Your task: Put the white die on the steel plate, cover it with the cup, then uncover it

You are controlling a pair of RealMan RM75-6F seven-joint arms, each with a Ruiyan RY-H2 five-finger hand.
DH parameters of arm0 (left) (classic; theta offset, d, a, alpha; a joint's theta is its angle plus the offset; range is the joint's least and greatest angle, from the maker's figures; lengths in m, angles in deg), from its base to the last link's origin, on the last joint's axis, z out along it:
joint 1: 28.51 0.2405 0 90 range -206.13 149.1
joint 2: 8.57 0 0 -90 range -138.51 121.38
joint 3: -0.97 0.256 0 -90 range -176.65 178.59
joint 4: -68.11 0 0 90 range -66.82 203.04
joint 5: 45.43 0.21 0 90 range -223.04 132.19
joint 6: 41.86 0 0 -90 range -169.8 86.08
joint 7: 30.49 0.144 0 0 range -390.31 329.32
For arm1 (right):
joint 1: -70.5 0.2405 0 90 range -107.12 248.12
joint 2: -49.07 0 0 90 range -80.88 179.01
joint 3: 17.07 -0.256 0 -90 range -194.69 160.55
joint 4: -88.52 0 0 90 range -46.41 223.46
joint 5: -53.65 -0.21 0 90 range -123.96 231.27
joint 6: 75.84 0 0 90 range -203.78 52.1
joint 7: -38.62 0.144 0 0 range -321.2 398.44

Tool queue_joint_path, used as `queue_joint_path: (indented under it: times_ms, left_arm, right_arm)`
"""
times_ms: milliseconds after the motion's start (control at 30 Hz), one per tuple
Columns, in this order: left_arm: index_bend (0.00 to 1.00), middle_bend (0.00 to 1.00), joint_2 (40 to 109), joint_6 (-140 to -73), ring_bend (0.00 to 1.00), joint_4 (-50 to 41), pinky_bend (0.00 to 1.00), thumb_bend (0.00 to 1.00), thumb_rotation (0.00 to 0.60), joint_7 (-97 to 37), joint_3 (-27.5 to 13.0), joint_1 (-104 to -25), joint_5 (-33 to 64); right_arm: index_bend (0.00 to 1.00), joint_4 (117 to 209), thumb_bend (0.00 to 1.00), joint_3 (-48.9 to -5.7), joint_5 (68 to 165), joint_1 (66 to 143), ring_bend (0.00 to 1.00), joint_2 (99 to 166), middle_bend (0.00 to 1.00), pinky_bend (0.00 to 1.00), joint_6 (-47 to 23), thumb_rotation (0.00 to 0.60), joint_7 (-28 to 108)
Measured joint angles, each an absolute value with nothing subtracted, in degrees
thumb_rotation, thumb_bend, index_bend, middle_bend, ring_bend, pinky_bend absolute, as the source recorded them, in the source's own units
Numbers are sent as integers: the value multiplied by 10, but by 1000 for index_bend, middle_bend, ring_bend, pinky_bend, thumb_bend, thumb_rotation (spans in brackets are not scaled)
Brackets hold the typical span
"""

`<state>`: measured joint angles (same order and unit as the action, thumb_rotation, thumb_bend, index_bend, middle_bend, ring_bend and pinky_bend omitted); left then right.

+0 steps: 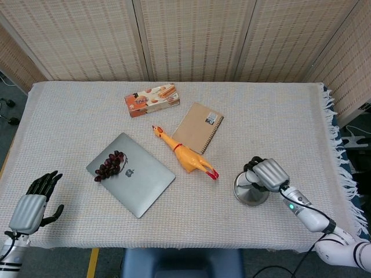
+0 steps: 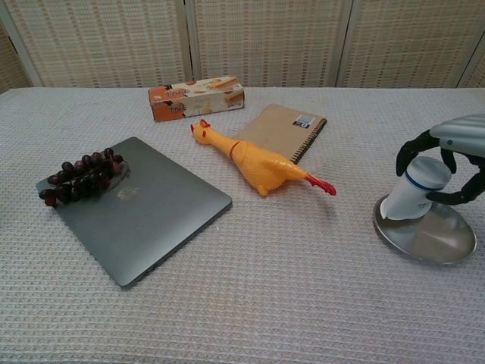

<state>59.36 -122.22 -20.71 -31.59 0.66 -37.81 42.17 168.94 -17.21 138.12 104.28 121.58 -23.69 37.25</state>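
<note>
A white cup with a thin blue band [image 2: 413,193] stands tilted on the steel plate [image 2: 436,243] at the table's front right. My right hand [image 2: 462,136] is at its right side, and its dark fingers [image 2: 413,148] curl around the cup and grip it. In the head view the right hand [image 1: 269,174] covers most of the cup above the plate [image 1: 249,198]. The white die shows in neither view. My left hand [image 1: 36,202] hovers above the front left edge of the table, fingers spread, holding nothing.
A yellow rubber chicken [image 1: 185,155] lies mid-table, just left of the plate. Behind it are a brown spiral notebook [image 1: 198,127] and a snack box [image 1: 152,100]. A grey laptop [image 1: 136,176] with a bunch of dark grapes [image 1: 110,165] lies at the left.
</note>
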Motion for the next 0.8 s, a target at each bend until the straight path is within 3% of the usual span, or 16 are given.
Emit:
queue_joint_path:
  times_ms: [267, 467, 633, 800]
  left_arm:
    - [0, 0, 593, -1227, 0, -213, 111, 377, 600, -312, 11, -376, 430]
    - [0, 0, 594, -1229, 0, -216, 111, 378, 600, -307, 12, -375, 434]
    - [0, 0, 597, -1223, 0, -213, 111, 377, 600, -305, 13, -378, 432]
    - [0, 0, 598, -1217, 0, -211, 112, 378, 600, -305, 11, -380, 427]
  right_arm:
    - [428, 1727, 315, -161, 1383, 1023, 190, 1150, 365, 490, -220, 600, 408]
    - [417, 1679, 315, -177, 1327, 1021, 183, 1152, 357, 490, -238, 600, 403]
    - [366, 1603, 316, -185, 1280, 1030, 167, 1189, 336, 483, -296, 600, 396]
    - [212, 1564, 315, -187, 1279, 1036, 113, 1223, 262, 431, -315, 600, 410]
